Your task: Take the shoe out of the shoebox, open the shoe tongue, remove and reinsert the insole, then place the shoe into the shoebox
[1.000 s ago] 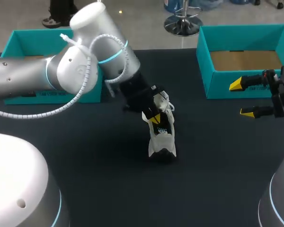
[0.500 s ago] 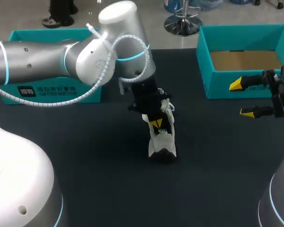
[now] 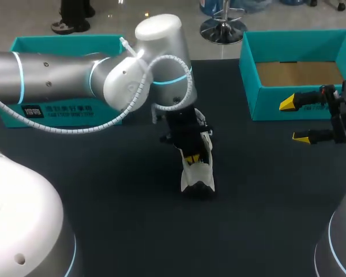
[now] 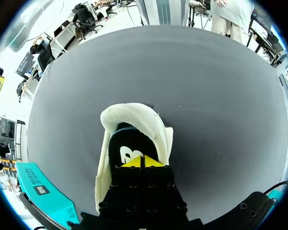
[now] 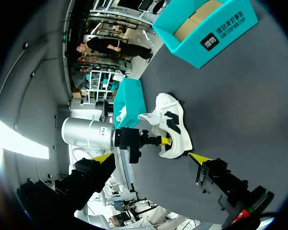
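Head view: my left arm comes in from the left and ends over the middle of the dark tabletop (image 3: 104, 219). Its left tool (image 3: 191, 157) is dipped into the white shoe (image 3: 197, 176), which sits on the tabletop, well apart from the teal shoebox (image 3: 277, 103) at the far right. A second teal box (image 3: 63, 43) stands at the far left, behind the arm. The right tool (image 3: 296, 120) hangs in front of the shoebox, its yellow fingers spread and holding nothing.

Left wrist view: the left tool's (image 4: 141, 162) yellow tips are pressed together inside the shoe's (image 4: 134, 115) opening, right over the dark insole (image 4: 125, 143). I cannot tell if they pinch anything.

Right wrist view: the right tool (image 5: 151, 157) is wide open, with the shoe (image 5: 175, 125) just ahead of it and the left tool (image 5: 164, 140) poking into the shoe from the side.
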`<state>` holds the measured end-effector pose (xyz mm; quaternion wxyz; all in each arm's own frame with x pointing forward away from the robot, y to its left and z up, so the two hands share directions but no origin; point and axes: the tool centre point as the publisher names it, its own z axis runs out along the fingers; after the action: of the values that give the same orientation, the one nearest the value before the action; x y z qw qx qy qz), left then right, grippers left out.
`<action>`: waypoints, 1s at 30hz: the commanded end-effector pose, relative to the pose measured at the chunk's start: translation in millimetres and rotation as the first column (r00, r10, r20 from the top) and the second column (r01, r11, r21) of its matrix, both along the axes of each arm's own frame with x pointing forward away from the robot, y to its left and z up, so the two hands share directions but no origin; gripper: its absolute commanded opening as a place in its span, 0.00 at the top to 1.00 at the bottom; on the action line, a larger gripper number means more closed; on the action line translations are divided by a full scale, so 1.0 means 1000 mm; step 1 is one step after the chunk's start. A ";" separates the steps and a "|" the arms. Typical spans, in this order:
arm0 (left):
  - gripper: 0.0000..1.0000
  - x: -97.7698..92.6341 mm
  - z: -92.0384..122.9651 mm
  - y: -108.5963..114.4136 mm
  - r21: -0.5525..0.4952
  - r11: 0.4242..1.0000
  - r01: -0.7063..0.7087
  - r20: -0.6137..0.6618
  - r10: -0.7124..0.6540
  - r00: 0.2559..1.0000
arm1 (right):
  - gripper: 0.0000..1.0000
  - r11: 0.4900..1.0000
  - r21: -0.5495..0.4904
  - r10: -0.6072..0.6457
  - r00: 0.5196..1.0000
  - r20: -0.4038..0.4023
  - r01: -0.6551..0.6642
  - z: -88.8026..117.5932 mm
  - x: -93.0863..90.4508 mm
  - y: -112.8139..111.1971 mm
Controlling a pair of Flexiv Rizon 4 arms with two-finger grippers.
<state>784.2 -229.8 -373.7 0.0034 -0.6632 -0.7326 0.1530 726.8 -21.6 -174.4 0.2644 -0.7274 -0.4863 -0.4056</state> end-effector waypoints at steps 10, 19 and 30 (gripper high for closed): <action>1.00 -0.007 0.014 -0.008 -0.068 0.998 -0.009 0.039 0.012 0.999 | 0.00 1.000 -0.003 -0.003 1.000 -0.001 0.003 0.000 -0.001 0.001; 1.00 -0.012 -0.009 -0.021 -0.043 0.999 0.018 0.022 -0.017 1.000 | 0.00 1.000 -0.003 -0.003 1.000 -0.001 0.003 0.000 -0.001 0.001; 1.00 -0.008 -0.028 -0.015 0.050 0.999 0.000 0.065 -0.003 0.998 | 0.00 1.000 -0.003 -0.003 1.000 -0.001 0.003 0.000 -0.001 0.001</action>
<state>776.5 -241.1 -401.3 -0.0060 -0.6682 -0.7343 0.1194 726.8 -21.5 -174.4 0.2644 -0.7274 -0.4863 -0.4056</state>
